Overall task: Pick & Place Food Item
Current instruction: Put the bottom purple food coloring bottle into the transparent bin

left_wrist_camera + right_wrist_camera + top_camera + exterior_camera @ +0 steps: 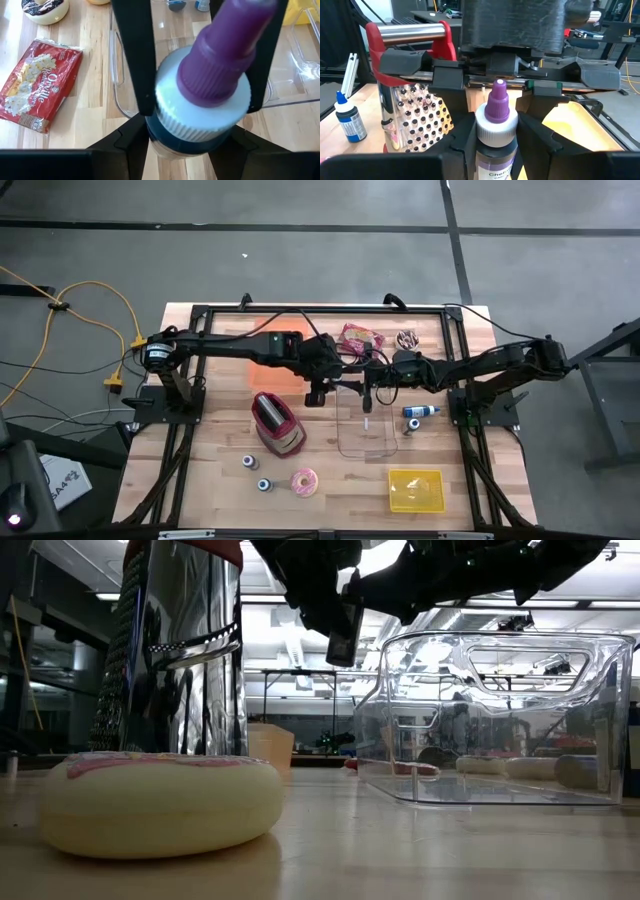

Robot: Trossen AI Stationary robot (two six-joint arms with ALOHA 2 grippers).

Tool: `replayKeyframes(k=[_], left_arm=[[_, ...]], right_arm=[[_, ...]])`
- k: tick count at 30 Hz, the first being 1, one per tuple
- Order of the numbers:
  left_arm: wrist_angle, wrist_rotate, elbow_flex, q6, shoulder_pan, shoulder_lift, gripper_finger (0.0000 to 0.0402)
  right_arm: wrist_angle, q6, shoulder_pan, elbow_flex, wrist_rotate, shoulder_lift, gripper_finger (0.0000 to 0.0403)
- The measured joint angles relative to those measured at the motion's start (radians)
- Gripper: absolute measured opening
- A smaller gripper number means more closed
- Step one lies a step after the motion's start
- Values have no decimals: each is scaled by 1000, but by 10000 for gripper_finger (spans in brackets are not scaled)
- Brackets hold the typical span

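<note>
**Small bottle held in the air between both arms**

The bottle (496,125) is off the table, upright, above the far-left part of the clear plastic bin (362,442). It has a purple pointed tip, a ribbed white cap and a dark labelled body.

The right gripper (495,150) reaches in from the right and is closed narrowly on the bottle, with a finger pressed against each side. The left gripper (197,142) comes in from the left and sits right at the same bottle, looking down on its cap. Whether it has a hold of its own I cannot tell.

The bottle looks light, and its plastic is probably stiff enough to take a firm squeeze. Its round, smooth body may twist or slide in a loose grip. The ribbed cap, or the neck just under it, looks like the surest place to hold, since the wider cap would stop the bottle from dropping through. The tapered tip is too narrow to pinch.

A popcorn bag (37,82) lies on the table beyond the bin, and a metal grater (276,423) stands to the bin's left.
</note>
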Motion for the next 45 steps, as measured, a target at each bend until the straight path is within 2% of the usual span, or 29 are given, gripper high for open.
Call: replayKeyframes(k=[6, 39, 45], left_arm=[[-1, -3, 0, 13, -10, 0, 187], [-24, -6, 0, 16, -15, -36, 189], [-49, -4, 0, 16, -15, -37, 189]], right_arm=[[-3, 1, 0, 0, -2, 0, 106], [-65, 9, 3, 0, 5, -9, 106], [-124, 7, 26, 0, 66, -47, 106]])
